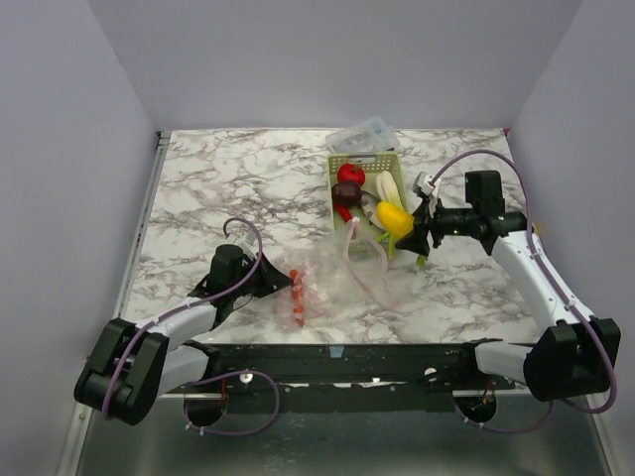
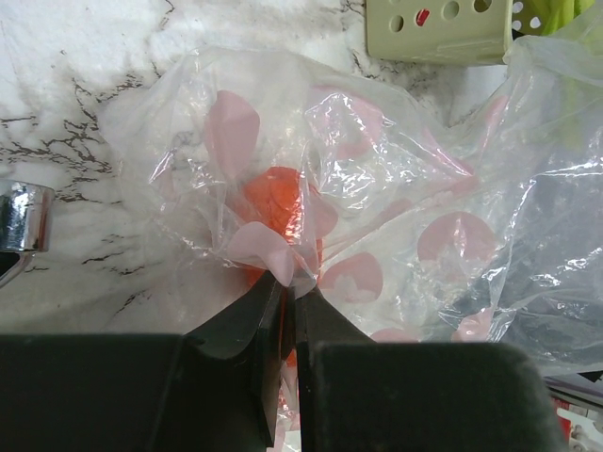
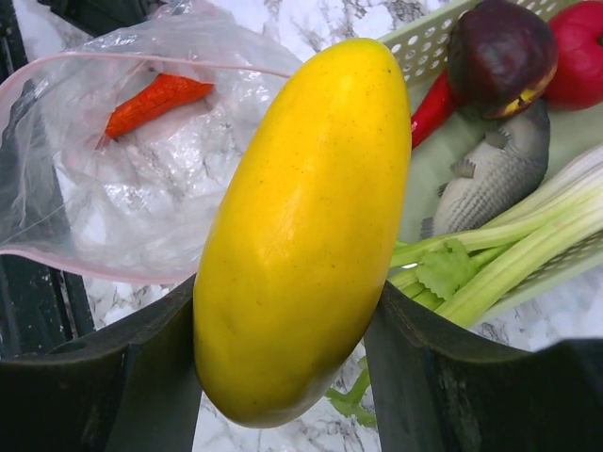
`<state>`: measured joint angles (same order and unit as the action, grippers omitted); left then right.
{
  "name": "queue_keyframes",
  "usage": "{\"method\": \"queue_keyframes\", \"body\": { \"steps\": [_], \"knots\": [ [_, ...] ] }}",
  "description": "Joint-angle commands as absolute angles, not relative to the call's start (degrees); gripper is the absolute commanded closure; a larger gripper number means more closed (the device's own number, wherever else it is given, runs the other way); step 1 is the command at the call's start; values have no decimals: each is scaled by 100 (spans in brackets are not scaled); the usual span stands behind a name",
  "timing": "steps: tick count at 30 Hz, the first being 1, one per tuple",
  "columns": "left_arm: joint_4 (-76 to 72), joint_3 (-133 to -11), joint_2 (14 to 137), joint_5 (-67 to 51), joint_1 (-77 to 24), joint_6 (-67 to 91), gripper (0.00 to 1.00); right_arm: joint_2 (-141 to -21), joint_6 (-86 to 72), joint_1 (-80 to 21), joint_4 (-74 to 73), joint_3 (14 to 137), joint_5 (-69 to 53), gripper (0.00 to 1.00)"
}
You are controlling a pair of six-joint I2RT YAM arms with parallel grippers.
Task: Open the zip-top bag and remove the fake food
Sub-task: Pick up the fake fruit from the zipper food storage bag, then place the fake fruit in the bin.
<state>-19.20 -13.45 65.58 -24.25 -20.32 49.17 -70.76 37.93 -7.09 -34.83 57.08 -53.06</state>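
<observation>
Left pincer (image 2: 290,287) pinched shut on a fold of the bag (image 2: 377,217); bag lay crumpled on tabletop (image 1: 218,188), lower centre of top view, mouth open, carrot (image 1: 297,297) inside. Right pincer (image 3: 283,311) clamped the mango (image 3: 301,188) across its middle, centre right, at the near end of the basket (image 1: 362,160); beet (image 3: 499,52) and red fruit (image 3: 579,52) in basket

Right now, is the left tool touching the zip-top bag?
Touching. The left wrist view shows the left tool closed on a bunched fold of the zip-top bag, with the plastic pinched in its grip.
</observation>
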Motion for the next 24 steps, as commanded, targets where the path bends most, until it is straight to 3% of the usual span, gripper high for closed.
{"method": "queue_keyframes", "body": {
  "steps": [1,24],
  "knots": [
    [-1825,-1274,6386,-2275,-2004,4764,91,-6943,2996,-668,-2567,5442,-4920,65],
    [-1780,-1196,6171,-2351,-1999,4719,90,-8540,646,-686,-255,5464,-4240,64]
  ]
}}
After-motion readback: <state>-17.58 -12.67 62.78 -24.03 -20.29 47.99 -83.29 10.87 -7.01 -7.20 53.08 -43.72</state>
